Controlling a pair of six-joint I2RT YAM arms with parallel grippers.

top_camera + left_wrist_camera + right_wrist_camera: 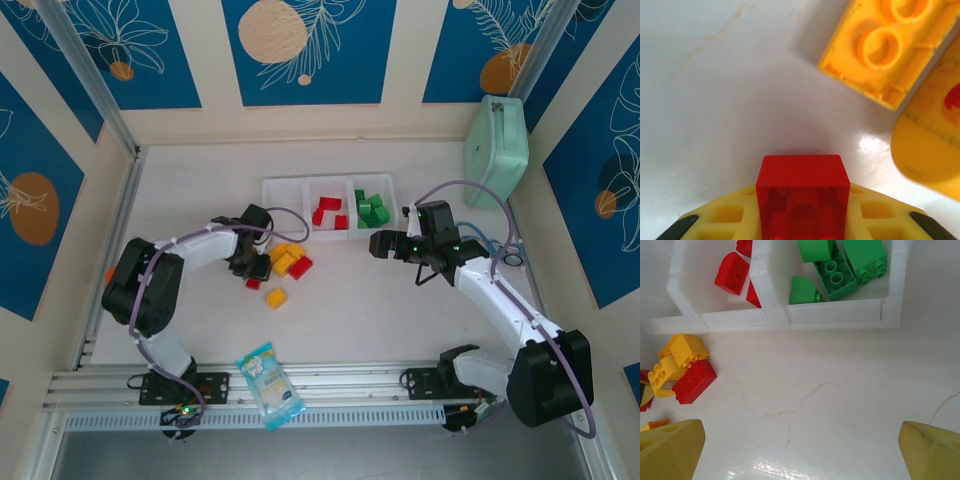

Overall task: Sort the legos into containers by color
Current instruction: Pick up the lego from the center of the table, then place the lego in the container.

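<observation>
Left end effector (pixel 802 227) clamped on red lego (pixel 802 192) beside yellow pile (pixel 286 258); shallow grip risks a drop short of the tray (pixel 283 185).

No legible text or labels anywhere.

A shallow white three-compartment tray (pixel 329 182) lies toward the far side of the table, its left compartment (pixel 284 205) bare. Red bricks (pixel 326 212) sit in the middle compartment and green bricks (pixel 372 209) in the right one (one green brick lies hollow side up in the right wrist view). Near and left of the tray, yellow bricks (pixel 286 258) cluster against a red brick (pixel 301 267); a small red brick (pixel 802 196) and a lone yellow brick (pixel 276 297) lie just nearer.
</observation>
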